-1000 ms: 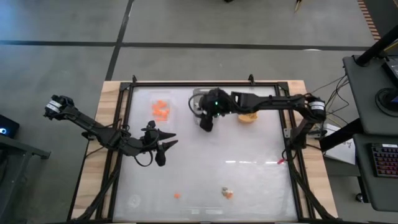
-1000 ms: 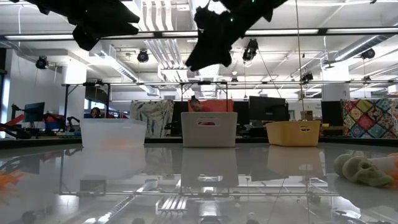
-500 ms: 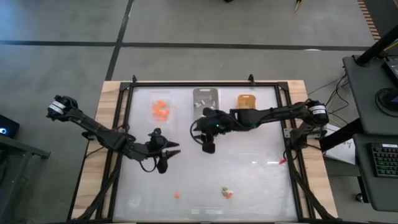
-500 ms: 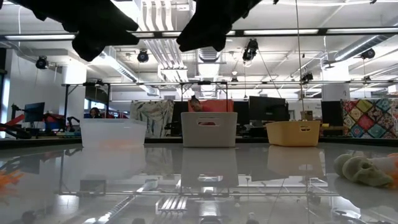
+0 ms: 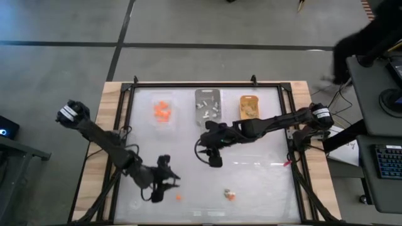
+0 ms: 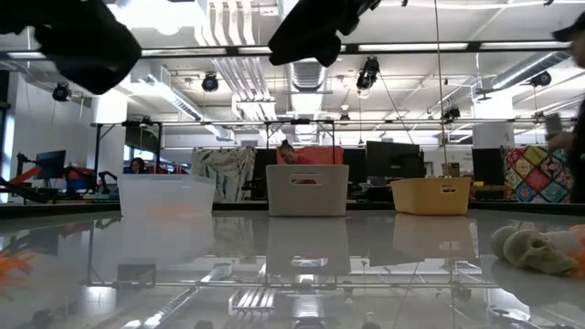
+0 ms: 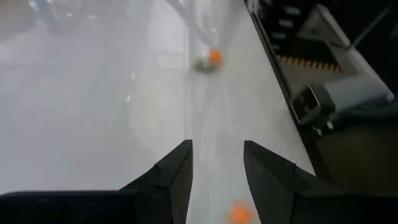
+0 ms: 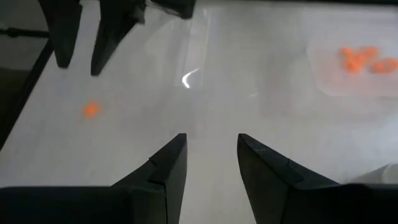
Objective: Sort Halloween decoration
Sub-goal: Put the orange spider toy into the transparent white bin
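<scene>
Bright, even light from above, and the low view shows where it comes from: long ceiling strips [image 6: 430,46]. The glossy white tabletop [image 5: 251,182] throws a thin streak of glare [image 5: 251,163] in the high view and mirrors the room in the low view. Both wrist views are soft; the orange speck [image 7: 239,213] is perhaps motion-smeared. A dark blur [image 5: 367,37] crosses the corner.

bench top [image 5: 251,176]: white, glossy, mirrors ceiling lights
bench border [image 5: 97,176]: bare pale wood, matt
frame rails [image 5: 207,83]: black metal
clear tray [image 5: 162,112]: see-through plastic
grey tray [image 6: 307,189]: matt plastic
yellow tray [image 6: 430,195]: matt plastic
gripper fingers [image 8: 165,168]: dark, matt
</scene>
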`<act>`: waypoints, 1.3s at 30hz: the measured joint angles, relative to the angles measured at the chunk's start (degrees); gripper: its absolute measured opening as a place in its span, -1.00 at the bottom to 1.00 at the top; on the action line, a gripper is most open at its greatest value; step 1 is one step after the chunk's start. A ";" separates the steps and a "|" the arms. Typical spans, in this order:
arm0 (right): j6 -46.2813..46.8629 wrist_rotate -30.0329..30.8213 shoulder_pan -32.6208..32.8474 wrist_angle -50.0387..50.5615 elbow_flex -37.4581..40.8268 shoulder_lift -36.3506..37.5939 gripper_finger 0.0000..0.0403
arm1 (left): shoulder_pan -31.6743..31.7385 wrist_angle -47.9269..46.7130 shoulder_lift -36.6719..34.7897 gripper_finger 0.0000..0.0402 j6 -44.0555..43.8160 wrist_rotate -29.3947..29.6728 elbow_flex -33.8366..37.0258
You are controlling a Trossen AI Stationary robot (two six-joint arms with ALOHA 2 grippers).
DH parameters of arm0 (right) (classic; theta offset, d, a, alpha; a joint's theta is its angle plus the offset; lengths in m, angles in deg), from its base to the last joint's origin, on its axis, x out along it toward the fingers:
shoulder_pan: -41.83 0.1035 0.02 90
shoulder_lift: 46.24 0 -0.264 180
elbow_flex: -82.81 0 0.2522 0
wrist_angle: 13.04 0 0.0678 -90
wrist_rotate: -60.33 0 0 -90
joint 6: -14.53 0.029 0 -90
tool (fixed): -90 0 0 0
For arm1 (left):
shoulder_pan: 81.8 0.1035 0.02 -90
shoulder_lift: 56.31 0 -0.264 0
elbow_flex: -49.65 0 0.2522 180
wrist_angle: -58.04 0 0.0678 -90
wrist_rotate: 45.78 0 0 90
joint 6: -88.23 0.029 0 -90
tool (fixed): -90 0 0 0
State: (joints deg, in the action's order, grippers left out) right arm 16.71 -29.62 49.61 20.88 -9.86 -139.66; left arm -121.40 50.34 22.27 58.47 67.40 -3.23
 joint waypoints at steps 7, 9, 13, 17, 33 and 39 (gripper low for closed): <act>2.54 -0.02 3.49 3.98 1.77 1.22 -0.38 | -3.64 0.08 8.36 -0.37 -4.14 0.00 -3.54; 3.51 0.00 4.52 3.51 3.34 2.29 -0.39 | -4.19 -0.15 10.61 -0.34 -5.40 0.04 -4.33; 6.12 0.04 6.53 3.12 6.01 4.37 -0.41 | -5.21 -0.42 15.03 -0.24 -7.56 0.07 -6.44; 6.87 0.09 8.43 -0.60 8.47 5.03 -0.41 | -6.57 -4.26 18.41 -0.08 -7.74 0.07 -9.97; 7.85 0.07 9.21 -3.22 11.74 4.91 -0.41 | -7.49 -10.18 22.48 -0.09 -5.73 0.25 -11.70; 8.34 0.07 9.21 -4.75 12.85 4.79 -0.42 | -7.51 -9.93 23.50 -0.09 -5.53 0.24 -10.75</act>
State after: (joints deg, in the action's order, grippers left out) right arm 25.05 -29.55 58.82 16.13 2.99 -134.88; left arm -128.91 40.40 45.77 52.94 67.64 -13.98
